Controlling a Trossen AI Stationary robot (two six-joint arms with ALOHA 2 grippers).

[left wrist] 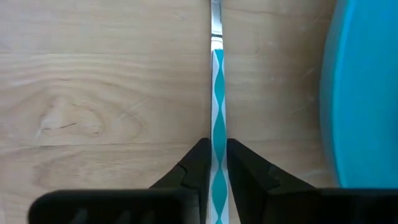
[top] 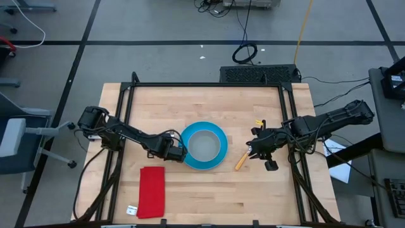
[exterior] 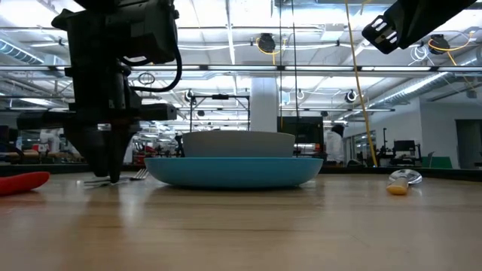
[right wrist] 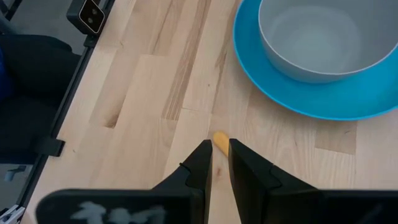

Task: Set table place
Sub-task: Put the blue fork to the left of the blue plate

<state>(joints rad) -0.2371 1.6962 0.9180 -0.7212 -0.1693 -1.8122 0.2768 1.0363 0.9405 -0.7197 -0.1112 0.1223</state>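
**Place setting at mid-tabletop, fork pinched by the left arm**

Light-wood tabletop [top: 209, 190] with black rails along its edges. Grey tiled floor around it, cables and a dark keyboard-like unit beyond the far edge. Behind, in the low view, a bright workshop with ceiling lights and racks.

Blue plate [top: 204, 145] near the tabletop's middle, grey bowl [top: 205, 144] sitting in it. Red cloth [top: 151, 191] toward the near left corner, a small white tag [top: 131, 210] just beside it.

Left end effector [top: 179, 152] low at the plate's left rim, fingers [left wrist: 199, 165] nearly shut around the thin fork [left wrist: 217, 93], which lies along the wood just beside the plate. Right end effector [top: 258, 147] raised over the right half of the tabletop, fingers [right wrist: 200, 163] close together with a narrow gap, nothing between them. Orange-handled spoon [top: 242, 161] flat on the wood between it and the plate, apart from both.

Fork barely discernible from above, hidden under the left end effector. Spoon's bowl small and blurred in the low view.
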